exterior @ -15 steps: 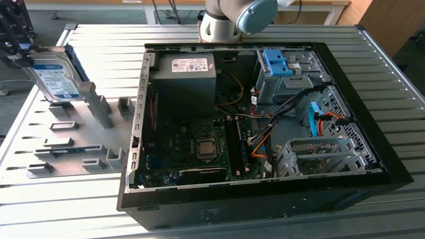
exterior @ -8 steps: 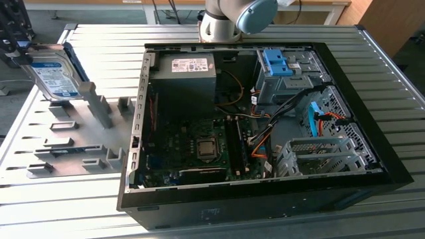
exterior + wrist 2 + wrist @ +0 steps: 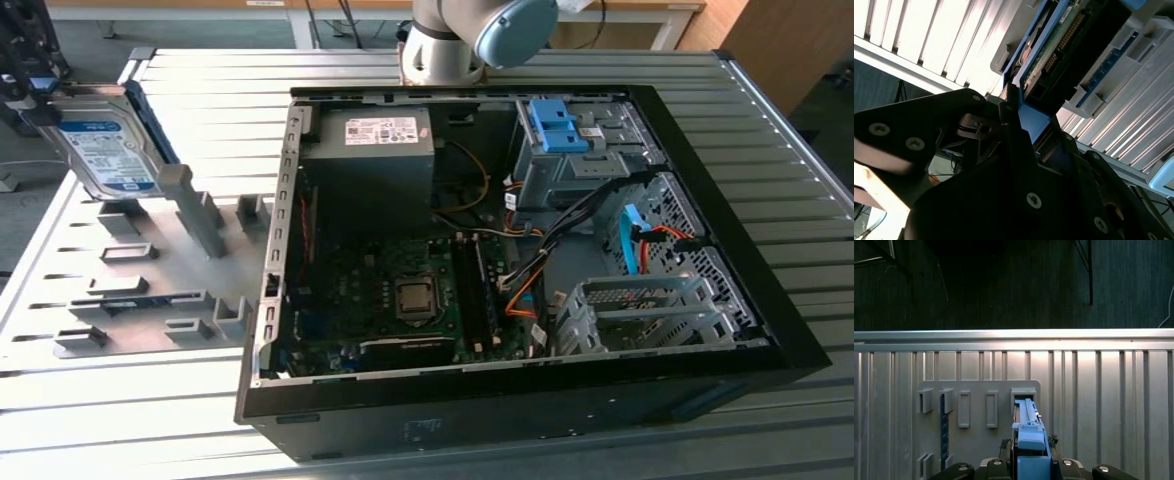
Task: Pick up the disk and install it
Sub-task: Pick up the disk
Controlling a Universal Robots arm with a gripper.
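1. The disk [image 3: 110,150] is at the exterior view's left. It stands on edge with its white-and-blue label facing out and leans a little. It is well apart from the open computer case [image 3: 534,425].
2. In the first wrist view the disk [image 3: 1029,437] is seen edge-on, its blue rail running up toward one slot of the rack. In the second wrist view the green circuit-board side [image 3: 1054,47] shows, with a blue rail beside it.
3. The gripper [image 3: 38,95] has it from the top. In both wrist views the black jaws are clamped against the blue plastic end of the disk, one on each side [image 3: 1031,466] [image 3: 1014,130].
4. Right under the disk is a grey slotted rack [image 3: 160,270], lying flat on the table with upright posts and pockets. I can't tell whether the disk's lower edge touches it. The same rack [image 3: 974,435] shows in the first wrist view.
5. Everything sits on a ribbed metal table [image 3: 227,80].
6. The case lies on its side with the panel off. Inside it are a grey power supply box [image 3: 367,160] at the far end, the motherboard [image 3: 400,290] in the middle, and a blue plastic bracket [image 3: 558,125] sitting in the drive cage at the far corner on the exterior view's right.
7. A perforated metal cage [image 3: 641,310] is at the near right of the case, with orange and black cables [image 3: 527,285] running beside it.
8. The arm's pale joint [image 3: 461,40] rises behind the case.
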